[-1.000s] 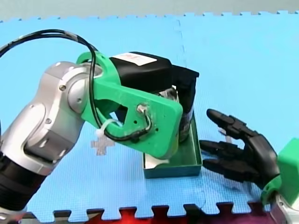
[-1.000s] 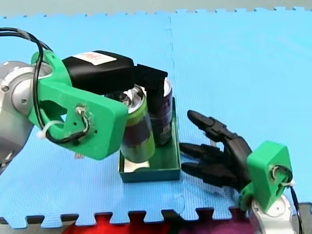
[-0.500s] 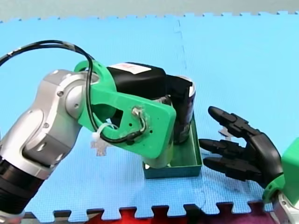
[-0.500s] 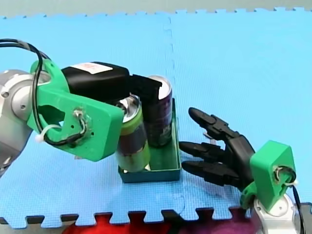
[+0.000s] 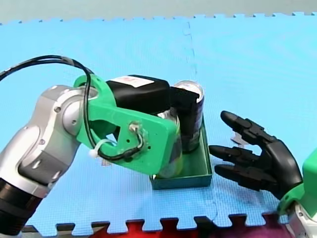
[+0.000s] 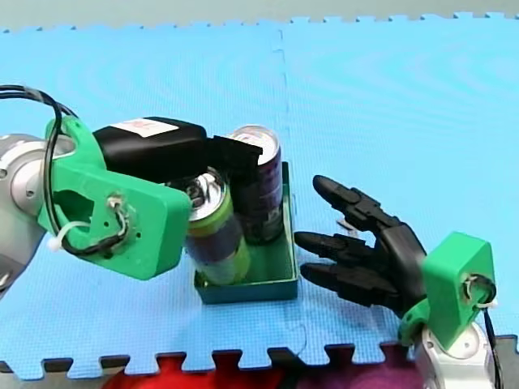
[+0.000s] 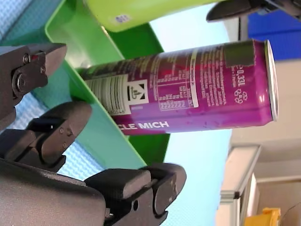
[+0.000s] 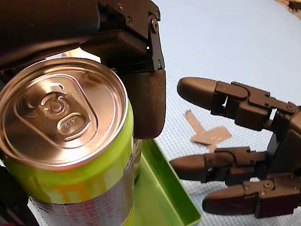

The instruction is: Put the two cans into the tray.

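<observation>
Lowered since the earlier frames: green can, its base now sunk below the rim of the tray at the near end; contact with the tray floor cannot be told. It is gripped by the left hand. Purple can is stood upright just behind it in the tray. Right hand, unclenched and empty, is placed just right of the tray, over the blue foam mat.
</observation>
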Controlling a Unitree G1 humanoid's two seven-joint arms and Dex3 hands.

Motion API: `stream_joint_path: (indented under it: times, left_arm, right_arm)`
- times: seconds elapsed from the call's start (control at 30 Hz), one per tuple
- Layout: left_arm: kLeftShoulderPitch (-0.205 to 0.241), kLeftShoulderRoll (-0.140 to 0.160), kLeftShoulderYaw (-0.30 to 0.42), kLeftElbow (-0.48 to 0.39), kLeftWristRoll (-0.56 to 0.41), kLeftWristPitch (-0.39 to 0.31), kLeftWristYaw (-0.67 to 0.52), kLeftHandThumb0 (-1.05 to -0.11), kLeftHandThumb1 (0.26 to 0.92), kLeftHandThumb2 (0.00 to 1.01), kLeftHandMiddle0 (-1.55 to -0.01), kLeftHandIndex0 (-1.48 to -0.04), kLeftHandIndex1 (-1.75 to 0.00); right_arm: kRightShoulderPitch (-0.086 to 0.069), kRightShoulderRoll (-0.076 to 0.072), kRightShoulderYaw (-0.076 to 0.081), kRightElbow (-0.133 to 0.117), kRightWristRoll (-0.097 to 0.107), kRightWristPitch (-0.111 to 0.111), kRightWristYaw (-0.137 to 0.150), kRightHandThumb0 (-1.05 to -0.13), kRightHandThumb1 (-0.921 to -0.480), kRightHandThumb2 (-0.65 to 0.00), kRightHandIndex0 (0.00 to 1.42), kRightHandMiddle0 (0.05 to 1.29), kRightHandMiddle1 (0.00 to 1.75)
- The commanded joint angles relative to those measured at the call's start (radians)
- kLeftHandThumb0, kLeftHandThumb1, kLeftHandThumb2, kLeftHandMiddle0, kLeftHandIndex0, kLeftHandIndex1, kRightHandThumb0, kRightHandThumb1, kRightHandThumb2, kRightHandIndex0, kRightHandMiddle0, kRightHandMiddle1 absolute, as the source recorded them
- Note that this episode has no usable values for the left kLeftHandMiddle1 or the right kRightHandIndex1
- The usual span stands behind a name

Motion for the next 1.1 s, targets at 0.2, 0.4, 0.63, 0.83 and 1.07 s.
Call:
stream_joint_path:
  times: [0.2, 0.4, 0.63, 0.83, 1.07]
  left_arm:
    - [-0.007, 0.003, 0.009, 0.008, -0.015, 0.017, -0.008, -0.355, 0.887, 0.01, -0.93, -0.55, -1.75]
    - [-0.071, 0.001, 0.006, 0.035, -0.017, -0.032, -0.012, -0.354, 0.887, 0.01, -0.93, -0.56, -1.75]
    - [-0.082, 0.002, -0.004, 0.02, 0.017, -0.053, -0.006, -0.354, 0.887, 0.01, -0.93, -0.55, -1.75]
    - [-0.082, -0.007, -0.007, 0.017, 0.024, -0.06, -0.001, -0.351, 0.886, 0.01, -0.93, -0.55, -1.75]
    - [-0.087, -0.009, -0.011, -0.001, 0.031, -0.059, -0.007, -0.347, 0.885, 0.01, -0.93, -0.55, -1.75]
  right_arm:
    - [-0.017, 0.0, 0.0, 0.043, -0.015, -0.042, -0.012, -0.731, -0.783, 0.0, 0.96, 0.61, 0.02]
    - [-0.015, 0.005, 0.0, 0.055, -0.005, -0.056, 0.007, -0.743, -0.781, 0.0, 0.93, 0.56, 0.0]
    - [-0.005, 0.009, 0.005, 0.046, 0.004, -0.074, 0.039, -0.757, -0.788, -0.003, 0.92, 0.52, 0.0]
    - [0.007, 0.011, 0.007, 0.018, 0.019, -0.049, 0.058, -0.779, -0.795, -0.003, 0.93, 0.49, 0.0]
    - [0.021, 0.007, 0.026, -0.02, -0.017, -0.035, 0.019, -0.79, -0.797, -0.001, 0.93, 0.47, 0.0]
